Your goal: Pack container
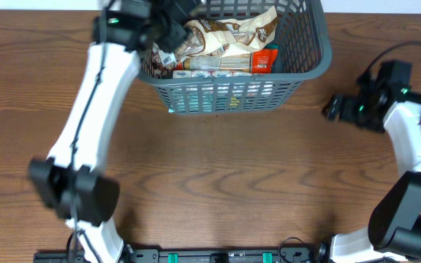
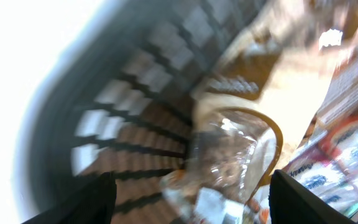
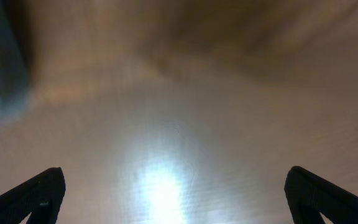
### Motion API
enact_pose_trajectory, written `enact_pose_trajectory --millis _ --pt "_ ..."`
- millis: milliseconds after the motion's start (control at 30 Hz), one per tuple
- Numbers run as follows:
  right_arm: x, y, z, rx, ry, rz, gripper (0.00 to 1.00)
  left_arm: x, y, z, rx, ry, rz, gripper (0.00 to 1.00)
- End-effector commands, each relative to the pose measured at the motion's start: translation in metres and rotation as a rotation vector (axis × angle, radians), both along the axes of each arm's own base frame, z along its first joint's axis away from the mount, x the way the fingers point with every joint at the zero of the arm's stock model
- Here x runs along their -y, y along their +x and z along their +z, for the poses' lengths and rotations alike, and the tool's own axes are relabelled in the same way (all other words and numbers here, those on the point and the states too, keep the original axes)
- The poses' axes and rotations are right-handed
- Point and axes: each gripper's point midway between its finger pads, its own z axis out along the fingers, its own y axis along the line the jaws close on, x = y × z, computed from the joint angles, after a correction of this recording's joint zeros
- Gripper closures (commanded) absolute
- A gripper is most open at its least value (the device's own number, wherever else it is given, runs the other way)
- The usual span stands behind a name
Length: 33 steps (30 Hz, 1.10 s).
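Your left gripper (image 2: 192, 176) was above the container (image 1: 232, 93), jaws apart.
A blurred clear packet (image 2: 229, 155) lay below them; the container sat at the far edge of the surface (image 1: 218, 168), snack packets (image 1: 229, 36) inside. Your right gripper (image 3: 174, 170) hung spread wide over the surface, to its right.

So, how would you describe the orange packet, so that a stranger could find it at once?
Start at the grey basket on the far side of the wooden table. Inside it, follow the near wall toward its right end. There lies the orange packet, the only bright orange thing among the brown bags and white packets.
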Motion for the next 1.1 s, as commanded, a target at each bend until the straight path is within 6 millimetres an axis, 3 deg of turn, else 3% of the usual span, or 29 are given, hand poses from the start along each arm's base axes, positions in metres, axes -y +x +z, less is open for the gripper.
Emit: enact_pose_trajectory --millis 0,133,200,367,433,533,700,867,1067 --pt "0.015 0.034 0.061 0.15 -0.089 0.01 0.01 -0.023 -0.018 0.051 0.061 -0.114 0.133 0.29" --pt "0.018 0.053 0.123 0.269 -0.119 0.014 0.01 -0.055 -0.044 0.07 0.047 -0.14 0.246 0.14" --pt "0.014 0.054 0.144 0.295 -0.131 0.03 0.01 -0.072 -0.061 0.072 0.016 -0.13 0.277 0.11" --pt "-0.003 0.049 0.178 0.341 -0.138 0.065 0.01 -0.118 -0.103 0.072 -0.077 -0.18 0.463 0.11" --pt "-0.012 0.041 0.188 0.353 -0.138 0.08 0.01 -0.135 -0.118 0.082 -0.072 -0.227 0.539 0.11" --pt "-0.021 0.025 0.199 0.352 -0.146 0.083 0.01 -0.146 -0.137 0.092 -0.042 -0.242 0.567 0.11" --pt "-0.029 -0.016 0.219 0.34 -0.189 0.045 0.01 -0.147 -0.175 0.082 -0.037 -0.247 0.57 0.1" --pt "-0.047 -0.058 0.223 0.353 -0.175 0.054 0.01 -0.146 -0.209 0.045 -0.027 -0.272 0.576 0.1" --pt "-0.067 -0.109 0.18 0.341 -0.142 0.076 0.01 -0.138 -0.245 -0.001 0.025 -0.29 0.536 0.05"
